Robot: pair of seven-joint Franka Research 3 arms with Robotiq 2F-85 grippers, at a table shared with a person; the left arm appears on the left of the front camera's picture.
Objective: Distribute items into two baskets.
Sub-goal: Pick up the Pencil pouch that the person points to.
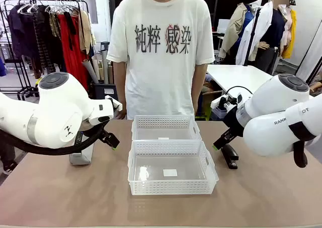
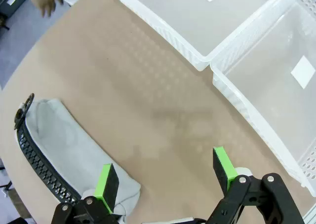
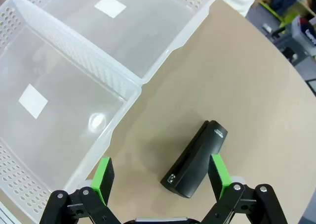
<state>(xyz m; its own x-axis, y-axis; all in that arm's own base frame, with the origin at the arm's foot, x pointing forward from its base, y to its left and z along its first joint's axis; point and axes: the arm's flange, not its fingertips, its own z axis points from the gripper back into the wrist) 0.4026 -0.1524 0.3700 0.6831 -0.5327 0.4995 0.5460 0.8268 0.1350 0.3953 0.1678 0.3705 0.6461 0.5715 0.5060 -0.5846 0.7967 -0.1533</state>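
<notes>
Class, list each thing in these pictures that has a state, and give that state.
Soft grey fabric pouch: on the table, unheld.
Black stapler: closed, on the table.
Near translucent-white plastic basket: empty.
Far translucent-white plastic basket: empty.
Left gripper: open.
Right gripper: open.

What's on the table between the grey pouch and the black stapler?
The front view shows two empty baskets there: the near basket and the far basket, between pouch and stapler.
</notes>
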